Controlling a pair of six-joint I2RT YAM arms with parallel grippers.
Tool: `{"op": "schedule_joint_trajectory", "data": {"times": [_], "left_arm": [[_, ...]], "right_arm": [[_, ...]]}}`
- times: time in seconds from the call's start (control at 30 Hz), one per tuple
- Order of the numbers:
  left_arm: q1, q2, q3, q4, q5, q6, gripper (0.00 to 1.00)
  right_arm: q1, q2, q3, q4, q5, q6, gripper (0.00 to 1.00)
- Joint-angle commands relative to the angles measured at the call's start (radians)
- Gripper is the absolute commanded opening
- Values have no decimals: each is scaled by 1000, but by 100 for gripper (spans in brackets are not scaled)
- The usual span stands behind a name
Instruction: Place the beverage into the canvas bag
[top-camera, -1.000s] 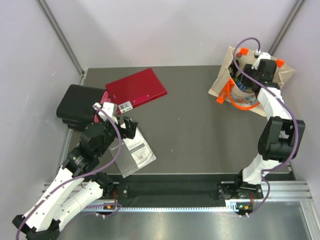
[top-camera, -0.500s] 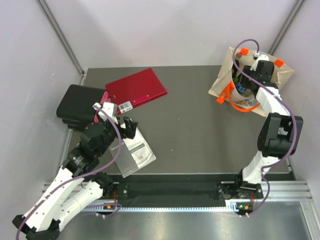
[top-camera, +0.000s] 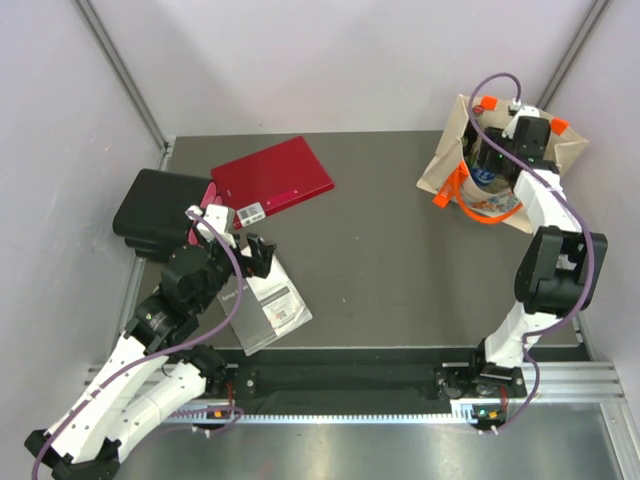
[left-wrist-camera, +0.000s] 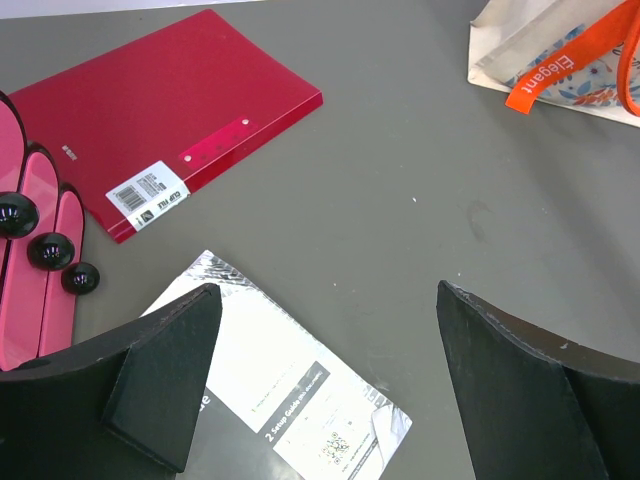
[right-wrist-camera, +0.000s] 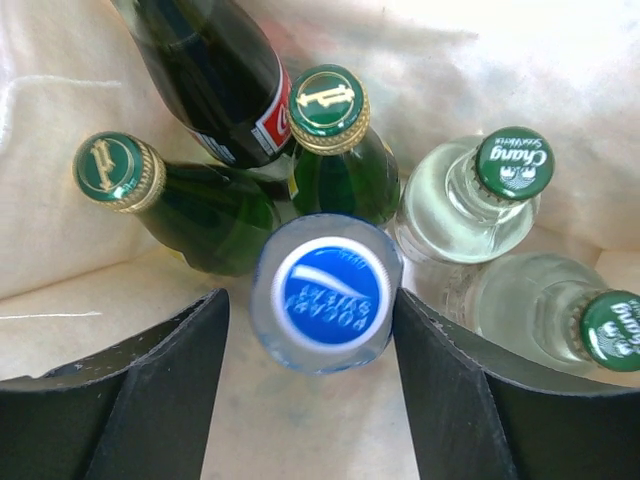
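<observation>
The beverage, a clear bottle with a blue-and-white cap (right-wrist-camera: 325, 290), stands upright inside the beige canvas bag (top-camera: 445, 165) at the far right of the table. My right gripper (right-wrist-camera: 312, 380) reaches down into the bag. Its fingers stand on either side of the bottle, with a small gap at the left finger, so it is open. In the top view the right gripper (top-camera: 497, 160) is inside the bag's mouth. My left gripper (top-camera: 262, 255) is open and empty over the near left of the table. The bag's corner with an orange tab also shows in the left wrist view (left-wrist-camera: 520, 40).
Green glass bottles (right-wrist-camera: 330, 140) and clear green-capped bottles (right-wrist-camera: 470, 200) stand crowded in the bag around the beverage. A red folder (top-camera: 272, 178), a black case (top-camera: 160, 212) and a printed leaflet (top-camera: 265, 305) lie on the left side of the table.
My right arm has shifted a little at the bag's mouth and the orange handle has settled. The left arm has not moved.
</observation>
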Motion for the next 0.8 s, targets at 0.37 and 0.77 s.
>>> {"op": "schedule_joint_trajectory", "data": {"times": [0.37, 0.77], "left_arm": [[-5, -3, -8, 62, 0, 8, 93], [-2, 84, 41, -5, -206, -153, 93]], "right_arm": [[0, -238, 141, -87, 17, 66, 66], [221, -546, -111, -90, 70, 152, 65]]}}
